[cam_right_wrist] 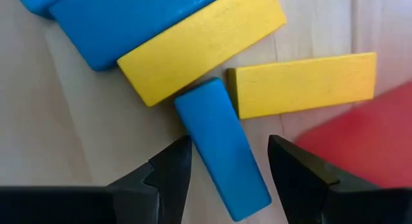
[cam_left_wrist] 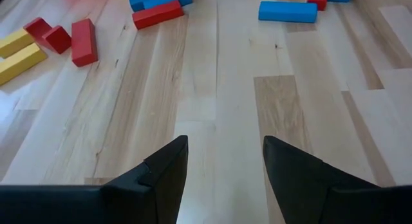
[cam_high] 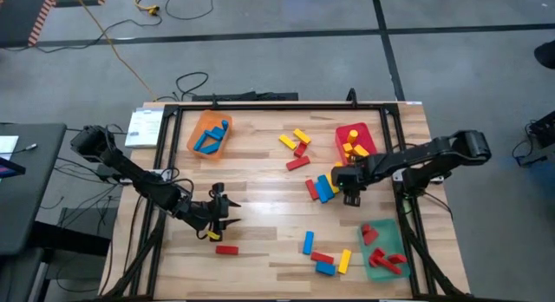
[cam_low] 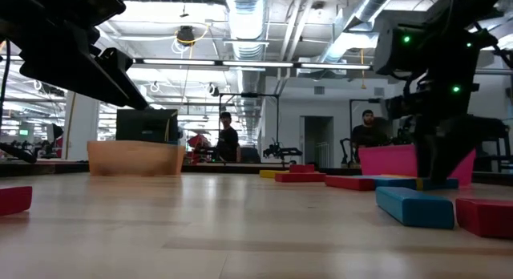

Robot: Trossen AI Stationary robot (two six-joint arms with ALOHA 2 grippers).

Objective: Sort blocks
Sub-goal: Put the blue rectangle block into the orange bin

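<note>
- Right gripper (cam_right_wrist: pixel 228 169): dark fingers spread, low over the cluster of small oblong wooden blocks just beside the red plastic tray (cam_high: pixel 355 139).
- A small blue oblong block (cam_right_wrist: pixel 222 147) lies in the gap between the right fingers, tilted, its far end reaching out past the tips. Neither finger visibly touches it.
- Just past the right fingertips: a yellow oblong block (cam_right_wrist: pixel 203 47) lies across, touching the blue one's far end; a second yellow oblong block (cam_right_wrist: pixel 302 82) sits just beside it towards the red tray; a larger blue block (cam_right_wrist: pixel 122 21) lies behind the first yellow one.
- Left gripper (cam_left_wrist: pixel 225 169): fingers spread, nothing between them, only bare light wooden tabletop (cam_left_wrist: pixel 219 102).
- Well ahead of the left fingers: red oblong block (cam_left_wrist: pixel 84 42), two yellow oblong blocks (cam_left_wrist: pixel 19 56), another blue oblong block (cam_left_wrist: pixel 288 11).
- High view: a single red block (cam_high: pixel 227 249) lies near the left gripper; orange tray (cam_high: pixel 209 134) holds blue blocks, green tray (cam_high: pixel 383 250) holds red ones.
</note>
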